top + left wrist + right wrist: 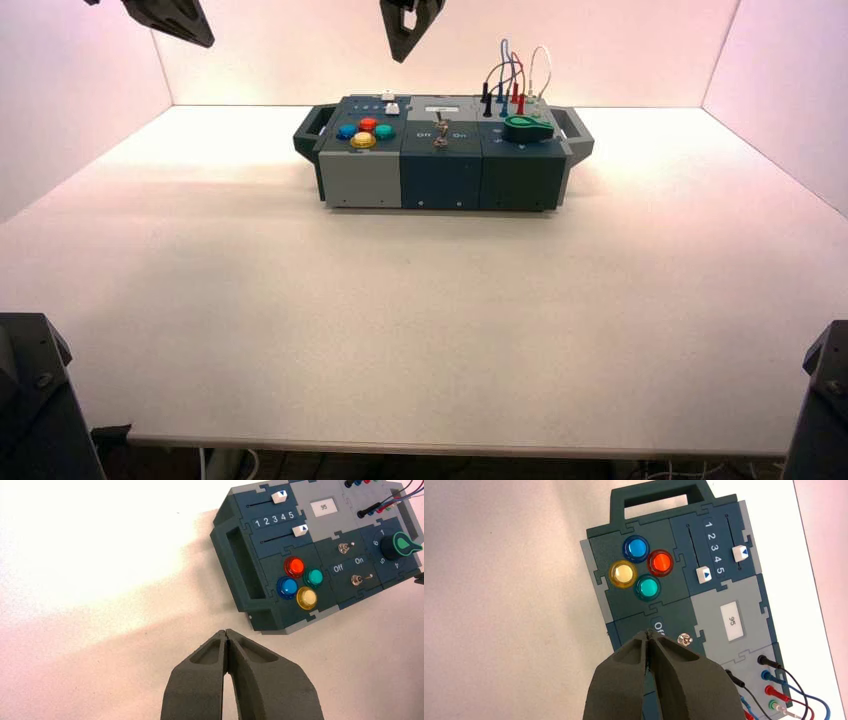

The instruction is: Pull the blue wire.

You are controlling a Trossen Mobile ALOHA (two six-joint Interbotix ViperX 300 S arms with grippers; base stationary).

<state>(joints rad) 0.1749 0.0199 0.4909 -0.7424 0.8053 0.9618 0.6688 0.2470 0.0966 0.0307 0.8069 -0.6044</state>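
High view gives us the whole layout first: the box [440, 160] stands at the far middle of the table [420, 330], with both arms raised above it. Our right gripper [408, 28] hangs over the box's middle, and our left gripper [170, 18] hangs well off to the left, beyond the box's handle. The blue wire [503, 62] rises as an upright arch from the sockets at the box's far right corner, its plugs planted near the red wire [518, 80] and the white looped wire [540, 62].

From the right fingertips the wire lies to the right and lower down, so we judge the right arm the nearer one and the one to use. The arch's long axis runs upward from the panel, so the pull should likely go up, away from the box.

Right wrist view shows our right gripper [650, 636] clenched on nothing, tips meeting above the toggle switch [684, 640], with a blue plug [767, 674] in the socket row just beyond. The fingers would need to part before closing around the wire.

Left wrist view shows our left gripper [226, 632] likewise pressed closed and empty over bare table, well apart from the wire corner.
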